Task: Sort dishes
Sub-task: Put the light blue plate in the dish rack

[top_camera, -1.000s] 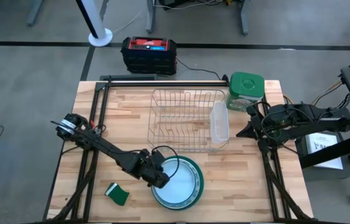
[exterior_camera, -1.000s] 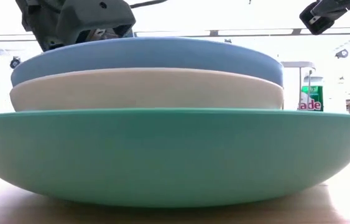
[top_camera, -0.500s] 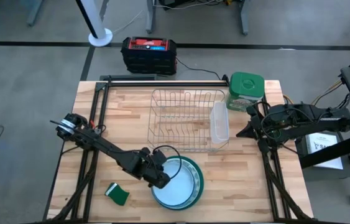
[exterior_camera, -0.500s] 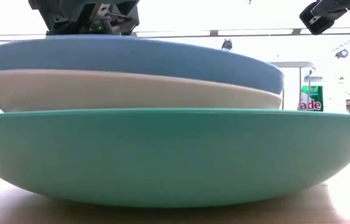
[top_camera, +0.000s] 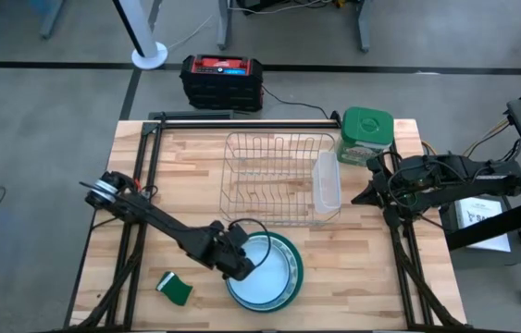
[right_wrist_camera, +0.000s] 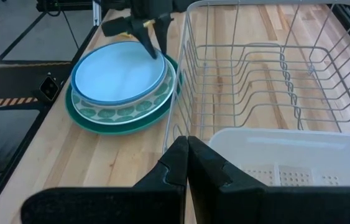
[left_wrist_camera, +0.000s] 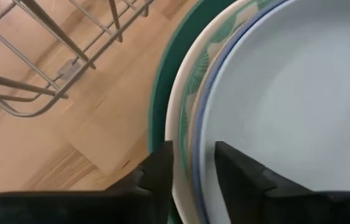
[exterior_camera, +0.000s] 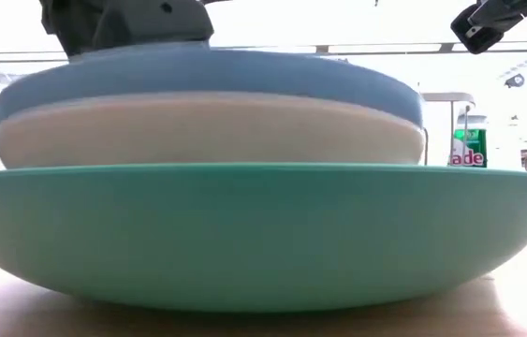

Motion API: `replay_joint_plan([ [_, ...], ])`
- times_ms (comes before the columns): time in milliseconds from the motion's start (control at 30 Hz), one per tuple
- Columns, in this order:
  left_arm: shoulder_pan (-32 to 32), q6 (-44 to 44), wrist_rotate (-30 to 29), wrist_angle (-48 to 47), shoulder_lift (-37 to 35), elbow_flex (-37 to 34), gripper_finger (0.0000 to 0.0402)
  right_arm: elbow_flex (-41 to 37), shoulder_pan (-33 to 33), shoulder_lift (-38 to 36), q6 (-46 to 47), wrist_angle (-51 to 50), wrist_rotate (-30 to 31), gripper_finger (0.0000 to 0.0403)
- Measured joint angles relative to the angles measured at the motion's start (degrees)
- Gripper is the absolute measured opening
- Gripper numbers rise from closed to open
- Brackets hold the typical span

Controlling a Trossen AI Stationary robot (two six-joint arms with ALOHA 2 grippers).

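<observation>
Here, three plates are stacked near the front edge of the wooden table (top_camera: pixel 149 176), just in front of the wire rack (top_camera: pixel 274 176). The light blue plate (right_wrist_camera: pixel 120 74) is on top, the cream plate (exterior_camera: pixel 209 131) is under it, and the big teal plate (exterior_camera: pixel 263 234) is at the bottom.

The left gripper (left_wrist_camera: pixel 190 163) is set at the rim of the stack, on the side nearest the green sponge (top_camera: pixel 176 289). Its two fingers are a little apart, one on each side of the rims of the blue and cream plates. Whether the rims are really pinched cannot be told.

The right gripper (right_wrist_camera: pixel 187 163) is pressed together with nothing in it, and it is parked at the right edge of the table, beside the green-lidded container (top_camera: pixel 365 129).

The plates look hard and smooth, so they can probably slip and might break if dropped. The best place to be held is likely the thin rim, one plate at a time, so the top plate can be lifted without the cream one coming along.
</observation>
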Motion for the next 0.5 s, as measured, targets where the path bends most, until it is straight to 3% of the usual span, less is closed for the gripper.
replay_joint_plan([
  [200, 0.0, 0.0, -0.09, -0.05, 0.96, 0.2, 0.0134, -0.01, -0.01, 0.0, 0.02, 0.01, 0.0, 0.0],
  [500, 0.0, 0.17, 0.0, -0.66, 0.13, 0.2, 0.008, -0.02, 0.01, 0.0, 0.09, 0.0, 0.0, 0.0],
])
